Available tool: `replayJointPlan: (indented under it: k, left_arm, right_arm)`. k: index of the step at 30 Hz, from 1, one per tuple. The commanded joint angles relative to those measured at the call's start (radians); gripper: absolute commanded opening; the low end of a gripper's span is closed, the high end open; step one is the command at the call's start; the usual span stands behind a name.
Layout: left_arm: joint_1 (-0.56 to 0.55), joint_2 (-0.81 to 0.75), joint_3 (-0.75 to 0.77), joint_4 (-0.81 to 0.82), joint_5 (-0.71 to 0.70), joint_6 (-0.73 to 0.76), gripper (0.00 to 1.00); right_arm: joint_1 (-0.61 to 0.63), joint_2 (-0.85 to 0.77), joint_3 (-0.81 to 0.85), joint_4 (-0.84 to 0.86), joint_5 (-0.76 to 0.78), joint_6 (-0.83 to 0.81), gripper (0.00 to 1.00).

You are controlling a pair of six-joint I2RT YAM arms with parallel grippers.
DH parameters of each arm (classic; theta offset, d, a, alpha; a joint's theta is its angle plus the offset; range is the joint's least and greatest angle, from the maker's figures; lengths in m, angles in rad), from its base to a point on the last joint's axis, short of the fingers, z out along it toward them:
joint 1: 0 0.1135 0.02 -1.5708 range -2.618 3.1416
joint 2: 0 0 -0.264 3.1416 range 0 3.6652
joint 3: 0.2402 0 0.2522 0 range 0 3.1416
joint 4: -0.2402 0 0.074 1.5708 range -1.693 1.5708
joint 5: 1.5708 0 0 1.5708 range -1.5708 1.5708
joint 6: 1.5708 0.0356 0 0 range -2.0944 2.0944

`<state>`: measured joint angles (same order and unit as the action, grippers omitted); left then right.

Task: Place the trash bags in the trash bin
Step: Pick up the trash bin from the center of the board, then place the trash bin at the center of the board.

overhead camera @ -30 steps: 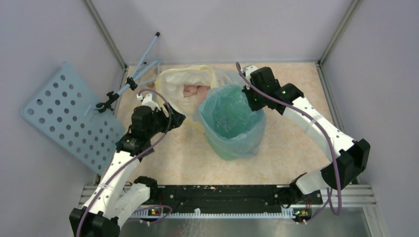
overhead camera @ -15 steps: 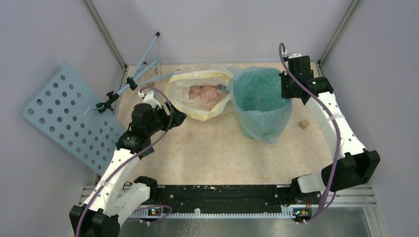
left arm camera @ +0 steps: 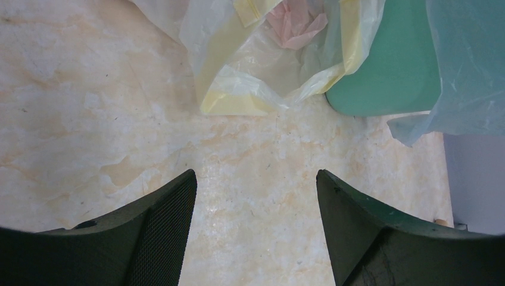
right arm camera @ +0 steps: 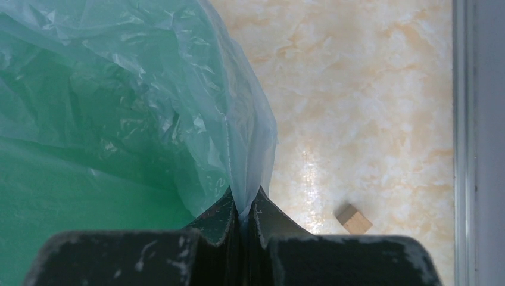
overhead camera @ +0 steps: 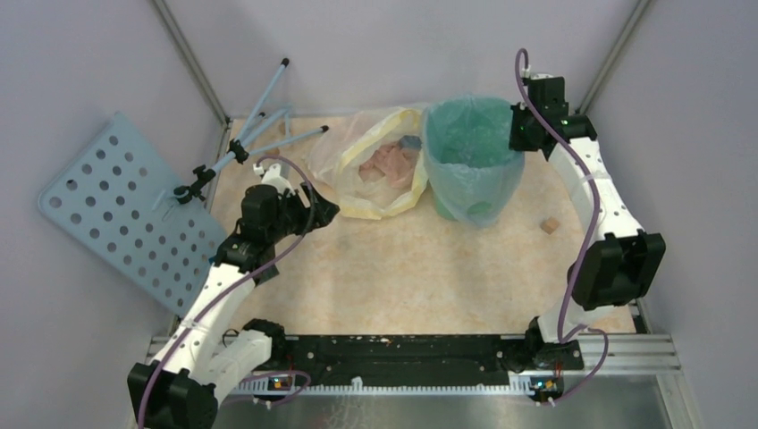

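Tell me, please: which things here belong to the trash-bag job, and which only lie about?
Belong to the job:
- pale-blue trash bag, draped over the bin's rim
- whitish bag with yellow rim
- mint-green trash bin
- right gripper, shut on the bag's edge

Lying about:
- perforated board
- blue rods
- small wooden block
- left gripper, open and empty

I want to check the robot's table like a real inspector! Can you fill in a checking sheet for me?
Surface: beige marbled tabletop, flat.
Job's things: pale-blue bag lines the upright mint-green bin, its rim folded over outside; whitish yellow-rimmed bag beside the bin, pinkish stuff inside.
Clutter: small wooden block right of the bin.
Hands: left hand open, holding nothing, above the table; right hand shut on the pale-blue bag's edge.
Cables: purple cable along each arm.
Surroundings: pale-blue perforated board and blue-rod stand at left; grey walls.
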<state>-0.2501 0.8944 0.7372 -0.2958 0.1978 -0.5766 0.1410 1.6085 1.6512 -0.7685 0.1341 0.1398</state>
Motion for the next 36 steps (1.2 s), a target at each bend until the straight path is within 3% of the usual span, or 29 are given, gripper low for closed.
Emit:
replayJointPlan:
  k: [1, 9, 15, 21, 36]
  left_arm:
    - [0.002, 0.009, 0.016, 0.058, 0.016, 0.004, 0.79]
    - [0.002, 0.01, 0.007, 0.072, 0.03, -0.006, 0.79]
    - [0.001, 0.012, 0.001, 0.073, 0.051, -0.014, 0.79]
    - [0.002, 0.005, -0.004, 0.069, 0.053, -0.015, 0.79]
    - [0.002, 0.001, -0.005, 0.069, 0.059, -0.029, 0.79]
  right_arm:
    - [-0.003, -0.083, 0.061, 0.078, -0.116, 0.03, 0.0]
    - [-0.002, -0.28, -0.002, -0.02, -0.127, -0.028, 0.0]
    - [-0.048, -0.377, -0.072, -0.033, 0.039, 0.034, 0.0]
    - [-0.164, -0.38, -0.116, 0.002, 0.102, 0.132, 0.0]
    - [-0.173, -0.299, -0.225, 0.047, 0.227, 0.332, 0.02]
